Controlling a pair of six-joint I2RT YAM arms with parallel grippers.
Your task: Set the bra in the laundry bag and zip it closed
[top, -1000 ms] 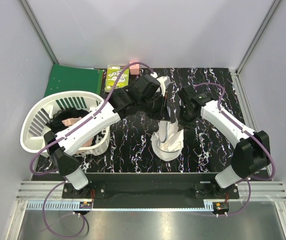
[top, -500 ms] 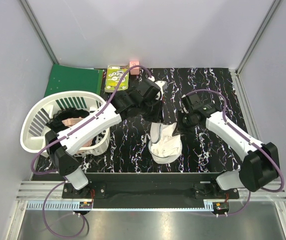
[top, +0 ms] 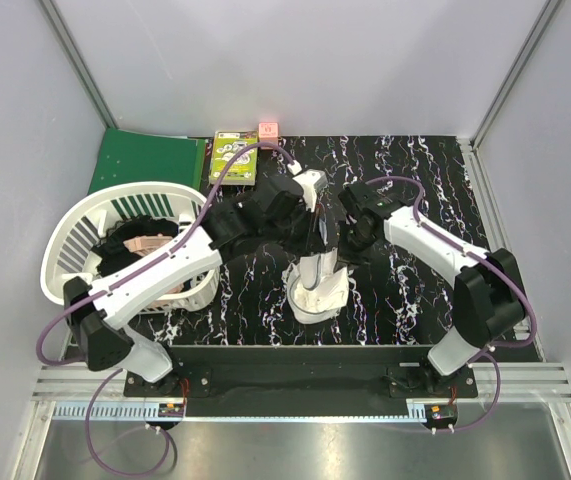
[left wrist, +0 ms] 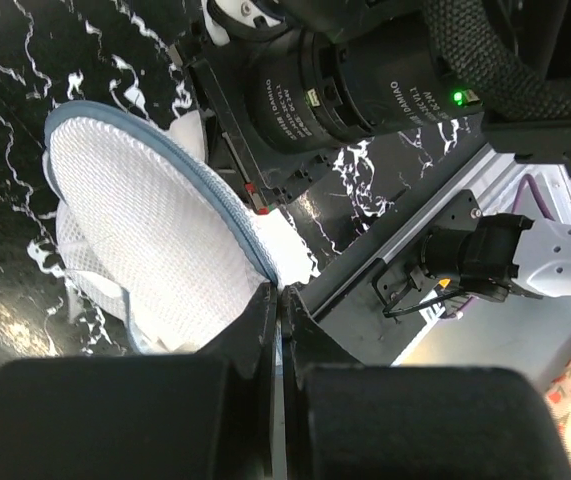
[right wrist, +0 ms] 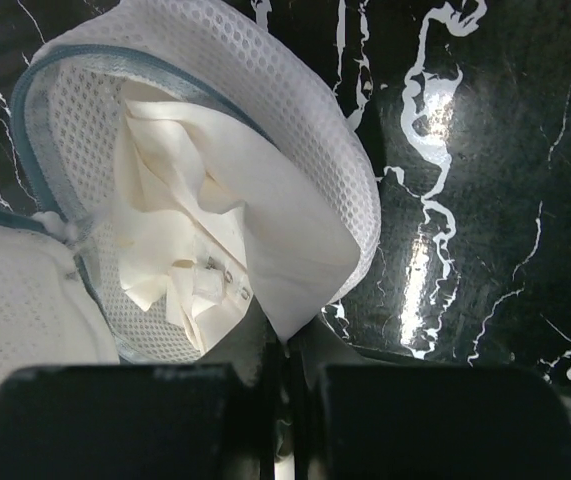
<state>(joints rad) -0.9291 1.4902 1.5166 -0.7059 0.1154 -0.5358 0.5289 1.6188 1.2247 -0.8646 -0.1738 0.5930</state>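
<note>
The laundry bag is a white mesh pouch with a grey-blue zipper rim, standing open on the black marbled table. My left gripper is shut on the rim of its flap. It shows in the top view just above the bag. In the right wrist view the bag's mesh wall is open. Inside lies a cream-white garment with a small hook clasp, the bra; it is not black. My right gripper is shut on a corner of it, and shows in the top view.
A white slatted basket at the left holds pink and dark clothes. A green folder, a green-white box and a pink block lie at the back. The right arm's wrist sits close to my left gripper.
The bag was held a little higher a second ago, then lowered slightly toward the table. Both grippers have drawn closer together over it; the right arm swung left.
</note>
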